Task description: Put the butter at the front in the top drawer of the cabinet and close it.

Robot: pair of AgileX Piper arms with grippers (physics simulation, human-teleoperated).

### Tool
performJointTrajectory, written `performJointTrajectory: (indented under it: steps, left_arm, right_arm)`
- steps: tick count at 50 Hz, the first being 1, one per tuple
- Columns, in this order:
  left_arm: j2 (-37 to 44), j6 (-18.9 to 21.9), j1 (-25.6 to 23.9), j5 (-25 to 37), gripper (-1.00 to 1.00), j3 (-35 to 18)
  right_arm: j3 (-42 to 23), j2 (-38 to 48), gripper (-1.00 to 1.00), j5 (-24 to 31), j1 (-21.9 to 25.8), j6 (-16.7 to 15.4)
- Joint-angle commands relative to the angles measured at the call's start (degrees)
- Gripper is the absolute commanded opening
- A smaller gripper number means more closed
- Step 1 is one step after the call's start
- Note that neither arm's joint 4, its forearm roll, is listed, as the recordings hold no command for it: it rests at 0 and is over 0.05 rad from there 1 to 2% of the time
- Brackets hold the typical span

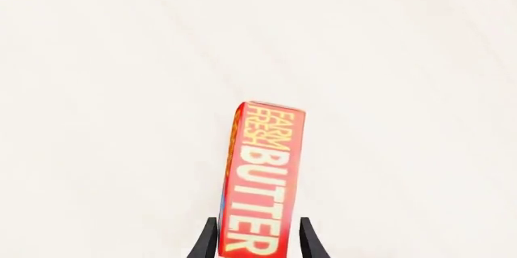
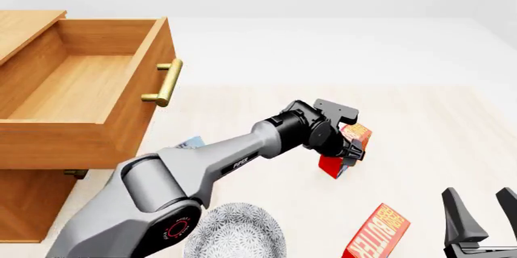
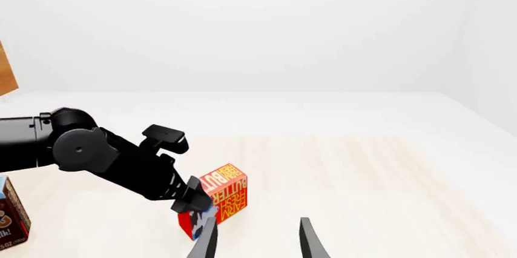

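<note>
The left arm reaches forward over the tabletop (image 2: 452, 125), its gripper (image 2: 349, 152) angled downward with the fingers (image 1: 207, 243) open around the butter box (image 2: 345, 146), which sits between them. The right gripper (image 2: 483, 209) rests low, fingers spread, beside a second butter box (image 2: 378, 232). The top drawer (image 2: 81, 88) stands open.

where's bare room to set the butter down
The open top drawer is bare inside. Bare table lies right of the left gripper and its butter. Crowded nearer: plate, second butter, right gripper.
</note>
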Motion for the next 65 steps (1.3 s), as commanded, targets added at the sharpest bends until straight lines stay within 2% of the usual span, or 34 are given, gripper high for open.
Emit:
performJointTrajectory:
  steps: [1, 15, 29, 32, 35, 36, 43, 46, 49, 52, 65]
  left_arm:
    - [2.5, 0.1, -0.6, 0.6, 1.00, -2.6]
    - [6.3, -0.2, -0.6, 1.6, 1.00, -6.3]
    - [11.8, -0.2, -0.7, 5.3, 1.00, -13.4]
    - [11.0, -1.2, -1.2, 3.5, 1.00, -11.2]
    - [12.2, -1.3, -1.0, 4.3, 1.00, -12.9]
    - [12.2, -1.1, -0.8, 4.6, -1.00, -12.9]
    - [8.3, 0.5, -0.6, 4.9, -1.00, -10.7]
    - [3.6, 0.2, -0.8, 2.3, -1.00, -5.7]
    - [1.8, 0.5, -0.6, 2.3, -1.00, -4.5]
    - [-2.7, 0.5, -1.2, 0.9, -1.00, -0.3]
    - [-14.8, 0.8, -1.3, -0.1, -1.00, 8.6]
  right_arm:
    - [0.1, -0.1, 1.00, 0.0, 0.0, 0.0]
    - [0.1, -0.1, 1.00, 0.0, 0.0, 0.0]
    - [0.1, -0.1, 1.00, 0.0, 0.0, 0.0]
    - [0.1, -0.1, 1.00, 0.0, 0.0, 0.0]
    - [0.1, -0.1, 1.00, 0.0, 0.0, 0.0]
    - [0.1, -0.1, 1.00, 0.0, 0.0, 0.0]
    - [0.1, -0.1, 1.00, 0.0, 0.0, 0.0]
    - [0.1, -0.1, 1.00, 0.0, 0.0, 0.0]
    - [0.1, -0.1, 1.00, 0.0, 0.0, 0.0]
    - [0.1, -0.1, 1.00, 0.0, 0.0, 0.0]
    - [0.1, -0.1, 1.00, 0.0, 0.0, 0.0]
